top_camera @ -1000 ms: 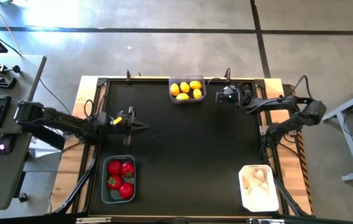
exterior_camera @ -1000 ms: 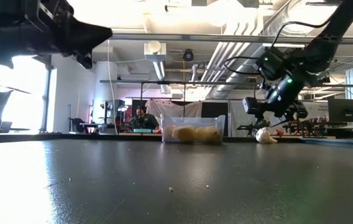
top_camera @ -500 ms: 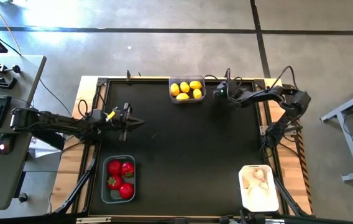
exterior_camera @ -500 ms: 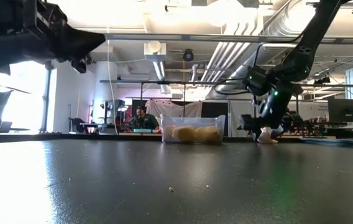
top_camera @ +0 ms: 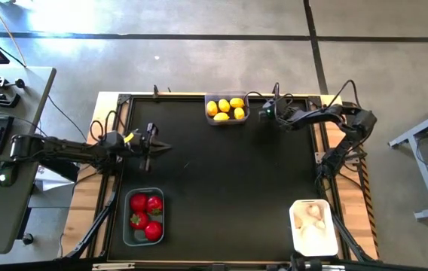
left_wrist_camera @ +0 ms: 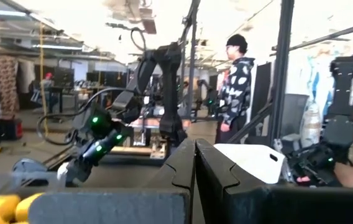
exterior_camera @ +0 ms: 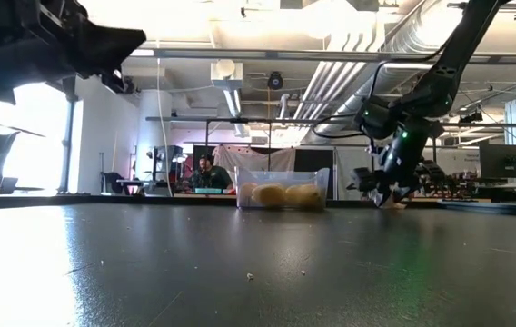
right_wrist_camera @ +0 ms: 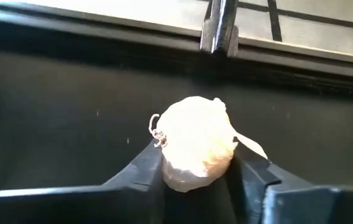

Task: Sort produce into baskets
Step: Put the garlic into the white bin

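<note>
A whitish garlic bulb (right_wrist_camera: 196, 151) lies on the black table near its far right corner, with my right gripper (top_camera: 264, 111) shut on it. Just left of it stands a clear basket (top_camera: 227, 109) of yellow lemons. A grey basket (top_camera: 144, 217) with red fruits sits near the front left. A white basket (top_camera: 313, 227) with garlic bulbs sits at the front right. My left gripper (top_camera: 169, 145) hovers shut with nothing in it above the table's left side. My right gripper pinches the garlic bulb's two opposite sides (right_wrist_camera: 167, 163) between its two fingers (right_wrist_camera: 146, 167). The fingers slant down toward the table's far edge. The bulb's papery tail sticks out past one finger. In the low view the fingertips reach down to the table top.
The table's raised far rim (right_wrist_camera: 164, 37) with a metal clamp (right_wrist_camera: 220, 28) runs just behind the bulb. The middle of the black mat (top_camera: 229, 173) lies bare. A person (left_wrist_camera: 235, 87) stands in the room beyond the table.
My right gripper has swung toward the lemon basket and the far edge and sunk to the table, coming down over the garlic bulb. My left gripper has drawn back a little toward the table's left edge, still shut.
</note>
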You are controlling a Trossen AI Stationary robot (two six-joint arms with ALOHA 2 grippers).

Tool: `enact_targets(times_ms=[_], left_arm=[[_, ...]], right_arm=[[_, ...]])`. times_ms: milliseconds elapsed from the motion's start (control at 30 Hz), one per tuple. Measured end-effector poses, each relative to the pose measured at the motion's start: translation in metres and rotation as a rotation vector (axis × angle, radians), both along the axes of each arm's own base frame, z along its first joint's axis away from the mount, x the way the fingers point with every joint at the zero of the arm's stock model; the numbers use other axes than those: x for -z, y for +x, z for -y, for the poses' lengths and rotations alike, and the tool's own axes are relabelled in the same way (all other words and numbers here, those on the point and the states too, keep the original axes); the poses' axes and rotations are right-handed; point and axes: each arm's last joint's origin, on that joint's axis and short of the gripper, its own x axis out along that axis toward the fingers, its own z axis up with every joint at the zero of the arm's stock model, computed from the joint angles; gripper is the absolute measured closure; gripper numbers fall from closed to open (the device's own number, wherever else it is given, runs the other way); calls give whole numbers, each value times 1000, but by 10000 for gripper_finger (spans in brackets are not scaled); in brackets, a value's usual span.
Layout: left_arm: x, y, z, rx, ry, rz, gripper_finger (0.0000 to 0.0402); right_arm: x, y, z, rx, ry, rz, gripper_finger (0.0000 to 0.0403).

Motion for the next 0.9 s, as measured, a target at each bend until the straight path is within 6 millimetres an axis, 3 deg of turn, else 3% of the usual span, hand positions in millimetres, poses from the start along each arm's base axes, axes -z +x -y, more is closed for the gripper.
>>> enact_targets(times_ms=[133,300,433,700,900], left_arm=[[-1,-3,1,15,11,1,401],[2,-6,1,10,23,-52,401],[-3,-12,2,2,43,-23,401],[-6,-26,1,-26,42,-17,401],[-5,-33,1,-36,30,-34,401]], right_arm=[[-8,-1,-8,-47,22,-31,312],[-33,-1,-26,-109,4,-33,307],[-53,1,-52,-193,0,-23,305],[-81,4,-131,-411,87,107,304],[-92,-6,-195,-561,243,228,304]])
